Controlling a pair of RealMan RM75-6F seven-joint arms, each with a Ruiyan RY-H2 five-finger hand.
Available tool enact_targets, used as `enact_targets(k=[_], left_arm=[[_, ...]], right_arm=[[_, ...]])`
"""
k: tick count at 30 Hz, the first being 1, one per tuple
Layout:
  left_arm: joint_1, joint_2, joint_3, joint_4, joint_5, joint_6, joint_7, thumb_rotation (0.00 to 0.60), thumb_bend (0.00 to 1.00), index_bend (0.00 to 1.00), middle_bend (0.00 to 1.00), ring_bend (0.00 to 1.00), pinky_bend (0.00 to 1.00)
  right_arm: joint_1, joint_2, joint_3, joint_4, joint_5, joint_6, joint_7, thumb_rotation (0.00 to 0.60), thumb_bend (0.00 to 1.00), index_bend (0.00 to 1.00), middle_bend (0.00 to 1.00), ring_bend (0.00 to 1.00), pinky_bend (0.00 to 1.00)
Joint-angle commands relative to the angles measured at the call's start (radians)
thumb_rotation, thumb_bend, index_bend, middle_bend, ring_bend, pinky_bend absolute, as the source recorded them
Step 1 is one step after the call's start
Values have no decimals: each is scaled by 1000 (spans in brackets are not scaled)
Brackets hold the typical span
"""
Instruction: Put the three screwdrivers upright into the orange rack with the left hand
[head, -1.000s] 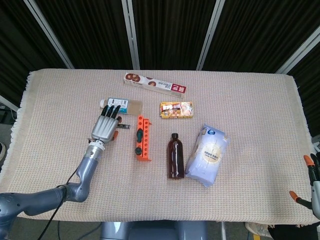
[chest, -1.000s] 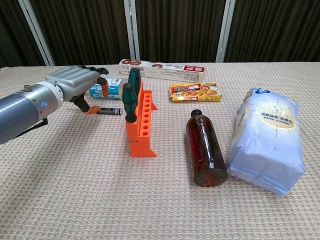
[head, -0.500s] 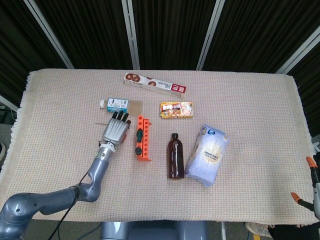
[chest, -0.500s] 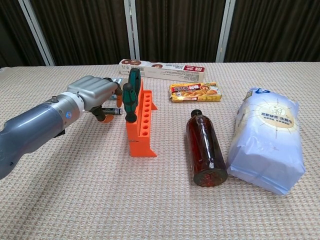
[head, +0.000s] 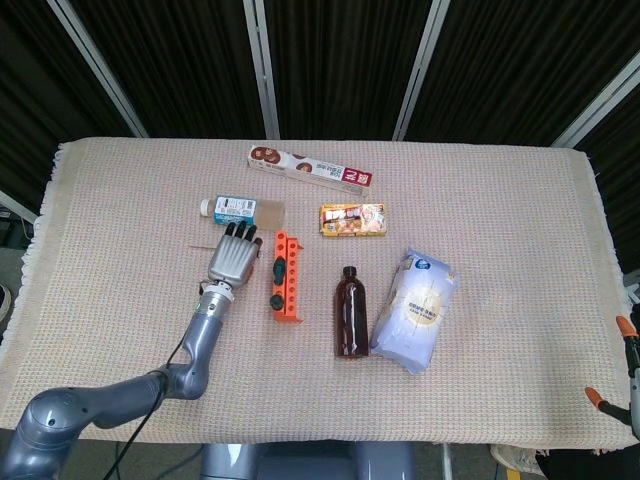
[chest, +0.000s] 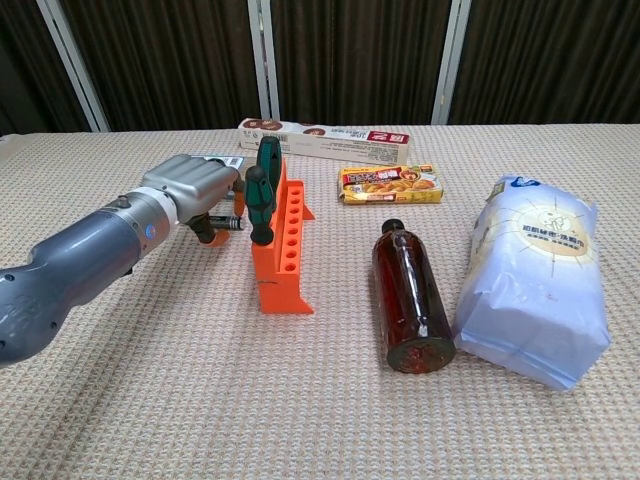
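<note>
- The left hand (chest: 190, 185) has slid in over the last second, from out beside the blue-and-white box (head: 236, 207) to a spot just short of the orange rack (head: 285, 276); in the last half second it has barely shifted.
- It now lies palm down over the third screwdriver (chest: 226, 223), whose dark shaft shows just past its knuckles in the chest view.
- The fingers reach forward and lie close together; I cannot tell whether they have closed on the tool underneath.
- Two green-handled screwdrivers (chest: 262, 190) already stand upright in the rack's near half, just beyond the hand on its rack side.
- My reading: two of three are done, and this is the reach for the last one, grasp not yet confirmed.
- The right hand (head: 628, 375) shows only as orange tips at the surface's right edge, well apart; its state is unclear.
</note>
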Motion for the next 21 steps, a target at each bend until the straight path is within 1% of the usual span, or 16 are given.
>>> enact_targets(k=[1, 11, 14, 16, 19, 21], left_arm=[[-1, -12, -3, 18, 3, 1, 4, 600, 374, 348, 130, 47, 138], [6, -29, -14, 57, 13, 1, 1, 600, 373, 310, 89, 25, 133], [7, -31, -11, 60, 7, -10, 19, 600, 373, 341, 87, 24, 133], [9, -30, -10, 53, 3, -14, 29, 600, 373, 381, 86, 23, 131], [16, -26, -9, 33, -1, -16, 36, 600, 375, 426, 87, 19, 123], [27, -15, -15, -2, -11, -17, 25, 600, 373, 440, 90, 21, 121]], right_arm=[[-3, 0, -1, 1, 2, 2, 0, 600, 0, 0, 0, 0, 0], [-5, 2, 0, -8, 0, 2, -10, 600, 0, 0, 0, 0, 0], [-6, 2, 0, -9, 1, 2, -11, 600, 0, 0, 0, 0, 0], [-7, 2, 1, -9, 3, 3, -11, 600, 0, 0, 0, 0, 0], [-7, 2, 1, -9, 2, 2, -10, 600, 0, 0, 0, 0, 0], [-6, 2, 2, -8, 1, 2, -10, 600, 0, 0, 0, 0, 0]])
